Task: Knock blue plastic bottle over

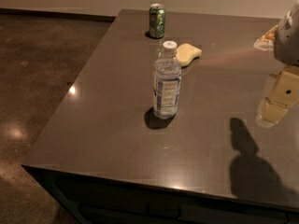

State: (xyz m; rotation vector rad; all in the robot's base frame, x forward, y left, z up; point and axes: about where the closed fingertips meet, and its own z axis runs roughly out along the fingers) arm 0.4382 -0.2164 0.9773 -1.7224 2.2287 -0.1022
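The blue plastic bottle stands upright near the middle of the dark table. It is clear and ribbed, with a white cap and a blue-and-white label. My gripper hangs above the table at the right edge of the view, well to the right of the bottle and not touching it. Its shadow falls on the table in front of it.
A green soda can stands at the table's far edge behind the bottle. A yellow sponge lies just behind and right of the bottle. The table's left and front edges drop to a brown floor.
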